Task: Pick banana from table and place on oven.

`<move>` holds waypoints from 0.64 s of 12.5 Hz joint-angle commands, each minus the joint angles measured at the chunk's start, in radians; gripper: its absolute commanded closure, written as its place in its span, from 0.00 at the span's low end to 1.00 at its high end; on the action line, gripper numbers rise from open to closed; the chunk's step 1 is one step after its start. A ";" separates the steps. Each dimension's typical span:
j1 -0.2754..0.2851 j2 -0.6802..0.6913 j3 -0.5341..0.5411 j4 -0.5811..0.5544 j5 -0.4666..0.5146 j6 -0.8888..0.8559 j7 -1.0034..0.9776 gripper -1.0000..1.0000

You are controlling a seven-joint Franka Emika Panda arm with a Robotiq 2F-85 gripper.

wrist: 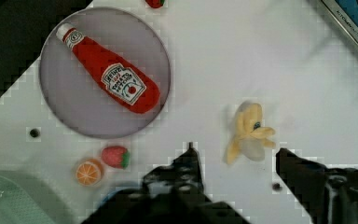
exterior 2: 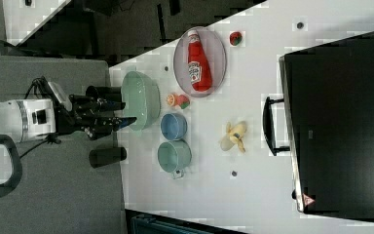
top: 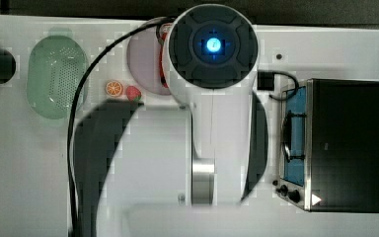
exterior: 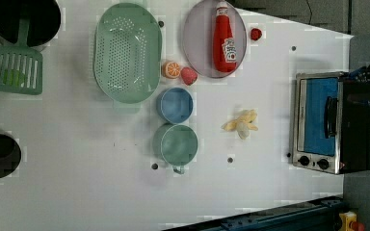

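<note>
Banana (wrist: 249, 133) is seen lying on the white tabletop (exterior: 250, 183), apart from the oven (exterior: 335, 122), with the fingers (wrist: 191, 161) spread open above it and nothing held. One banana, one orange slice (exterior: 171, 70) and two strawberries (exterior: 189, 75) are counted. Two bowls (exterior: 174, 105) are set beside a green colander (exterior: 126, 52). One ketchup bottle (exterior: 224, 36) is carried on a round plate (exterior: 196, 45).
</note>
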 commanded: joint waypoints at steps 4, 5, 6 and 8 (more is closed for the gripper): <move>-0.025 -0.550 -0.027 -0.304 0.015 -0.226 0.073 0.00; -0.025 -0.547 -0.027 -0.306 0.015 -0.225 0.073 0.00; -0.025 -0.539 -0.027 -0.312 0.015 -0.223 0.073 0.00; -0.025 -0.501 -0.026 -0.332 0.015 -0.199 0.073 0.00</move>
